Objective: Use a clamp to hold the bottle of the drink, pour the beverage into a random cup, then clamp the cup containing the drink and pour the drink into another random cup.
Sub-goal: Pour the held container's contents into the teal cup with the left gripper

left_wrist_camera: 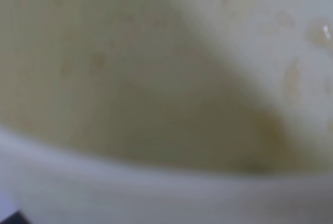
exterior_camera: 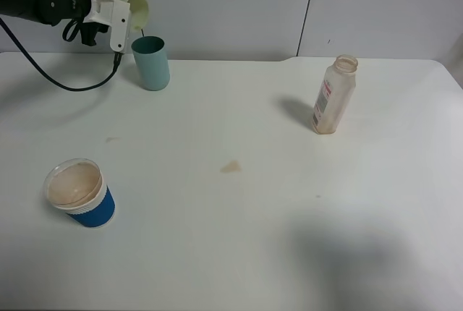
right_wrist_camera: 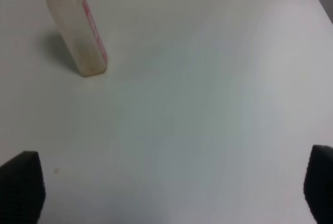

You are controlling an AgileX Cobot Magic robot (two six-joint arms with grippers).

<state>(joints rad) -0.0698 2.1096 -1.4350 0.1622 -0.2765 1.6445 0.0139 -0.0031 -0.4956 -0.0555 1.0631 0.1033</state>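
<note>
Blue cup (exterior_camera: 83,195) far from left gripper (exterior_camera: 124,9) gripping cream cup (exterior_camera: 136,9).

Left wrist view: a blurred pale cup (left_wrist_camera: 156,78) is filling the frame, hiding everything beyond. Right wrist view: the bottle (right_wrist_camera: 73,23) top is running off the edge; only dark tips of the right gripper (right_wrist_camera: 171,193) are showing at the corners.

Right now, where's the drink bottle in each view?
Exterior high: bottle stands upright, uncapped, right of centre near the table's far edge.
Left wrist: not in it; a pale cup interior fills the frame.
Right wrist: bottle ahead of the open fingers.
Shared landmark: the white table.
</note>
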